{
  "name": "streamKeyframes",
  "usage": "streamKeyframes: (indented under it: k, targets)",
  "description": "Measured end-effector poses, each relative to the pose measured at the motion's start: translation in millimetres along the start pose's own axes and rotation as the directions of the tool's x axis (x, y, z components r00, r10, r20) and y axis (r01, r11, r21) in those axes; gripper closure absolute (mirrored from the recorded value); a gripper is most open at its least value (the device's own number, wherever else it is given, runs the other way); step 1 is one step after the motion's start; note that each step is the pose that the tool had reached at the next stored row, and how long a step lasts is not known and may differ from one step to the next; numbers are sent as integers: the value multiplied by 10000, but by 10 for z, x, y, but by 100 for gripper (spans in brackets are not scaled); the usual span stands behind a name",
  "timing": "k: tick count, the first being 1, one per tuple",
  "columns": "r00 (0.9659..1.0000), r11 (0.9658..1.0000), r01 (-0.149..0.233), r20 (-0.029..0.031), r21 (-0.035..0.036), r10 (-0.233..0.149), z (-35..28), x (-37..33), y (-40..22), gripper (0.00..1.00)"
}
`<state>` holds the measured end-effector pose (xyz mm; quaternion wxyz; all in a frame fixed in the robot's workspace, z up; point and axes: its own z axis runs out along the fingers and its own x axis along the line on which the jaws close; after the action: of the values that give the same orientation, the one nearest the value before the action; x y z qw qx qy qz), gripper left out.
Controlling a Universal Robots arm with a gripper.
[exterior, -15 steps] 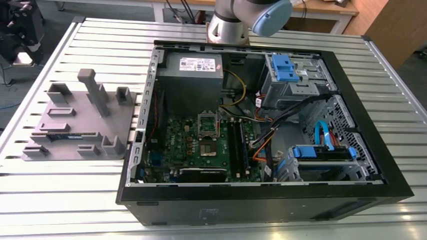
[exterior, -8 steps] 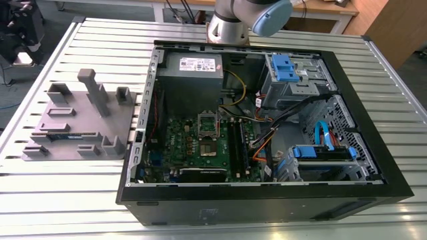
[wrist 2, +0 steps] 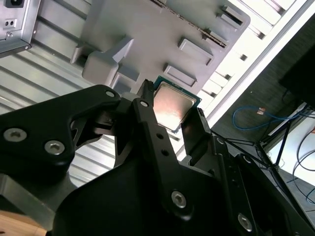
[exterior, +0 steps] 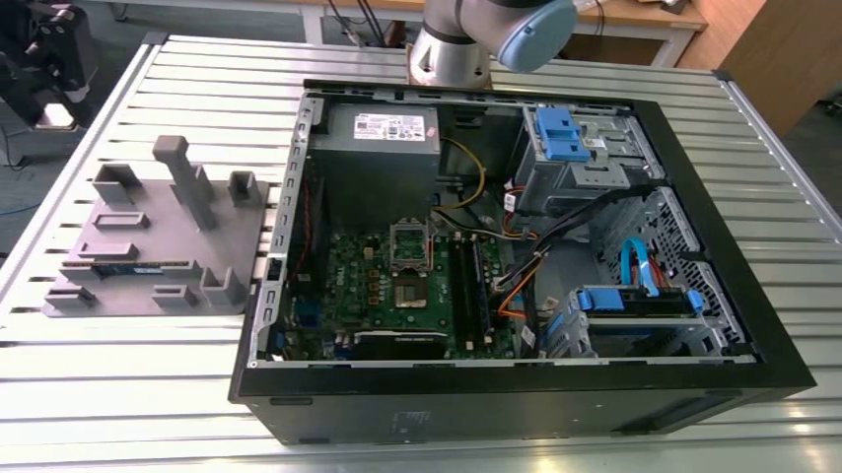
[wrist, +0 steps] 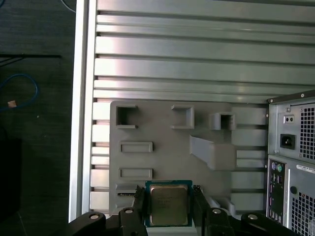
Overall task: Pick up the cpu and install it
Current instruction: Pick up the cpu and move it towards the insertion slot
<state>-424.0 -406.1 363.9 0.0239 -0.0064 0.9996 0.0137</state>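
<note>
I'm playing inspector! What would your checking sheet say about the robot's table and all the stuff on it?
Surface: slatted metal table, silver and flat.
Job's things: cpu held above the grey holder tray; socket frame with a dark centre sits on the green board inside the open computer case.
Clutter: memory stick lying on the tray.
Grippers: gripper shut on the cpu, one finger on each side.
Cables: orange, black and blue case cables inside the case; a blue loose cable on the dark floor.
Surroundings: wooden desk behind the arm.
</note>
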Motion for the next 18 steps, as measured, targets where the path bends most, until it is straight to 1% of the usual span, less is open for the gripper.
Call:
streamKeyframes:
  k: [18]
  targets:
    - [10000, 10000, 0, 1, -1, 0, 14, -272, -4, 53]
